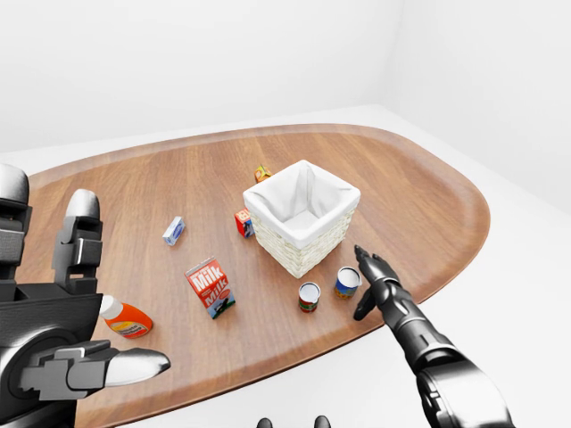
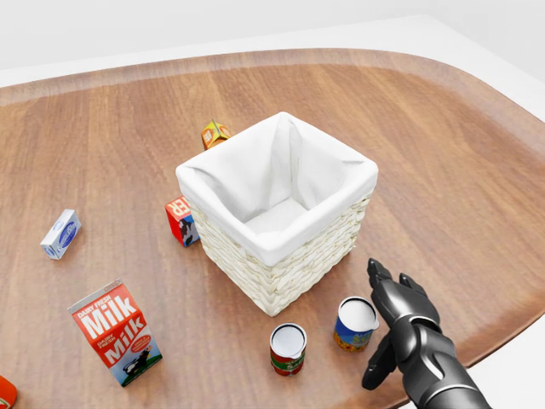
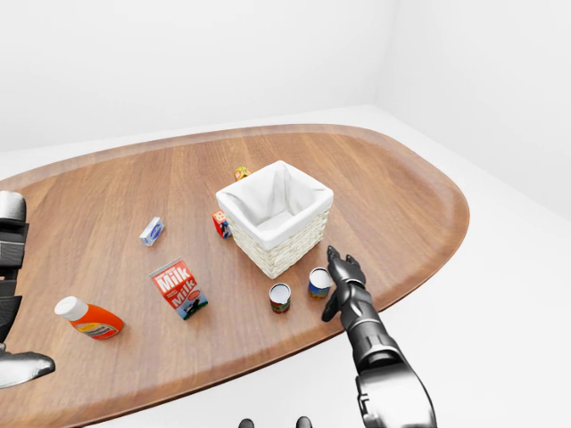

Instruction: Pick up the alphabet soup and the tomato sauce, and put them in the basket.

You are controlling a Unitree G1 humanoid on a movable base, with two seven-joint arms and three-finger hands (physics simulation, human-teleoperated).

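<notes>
The alphabet soup (image 2: 355,324), a blue and yellow can, stands upright below the basket (image 2: 255,183) in the head view. Left of it stands the tomato sauce (image 2: 288,348), a red can with a green base. The basket is white-lined wicker and holds nothing. My right hand (image 2: 381,322) is open just to the right of the alphabet soup, fingers pointing up the picture and thumb low, not closed round the can. My left hand (image 1: 94,294) fills the lower left of the left-eye view, open and holding nothing, far from both cans.
A milk carton (image 2: 115,332) stands at lower left. A small blue-white box (image 2: 60,233), a red box (image 2: 180,220) against the basket and an orange box (image 2: 215,133) above it lie on the wooden table (image 2: 443,153). An orange bottle (image 1: 125,317) lies near my left hand. The table's rim runs close under the cans.
</notes>
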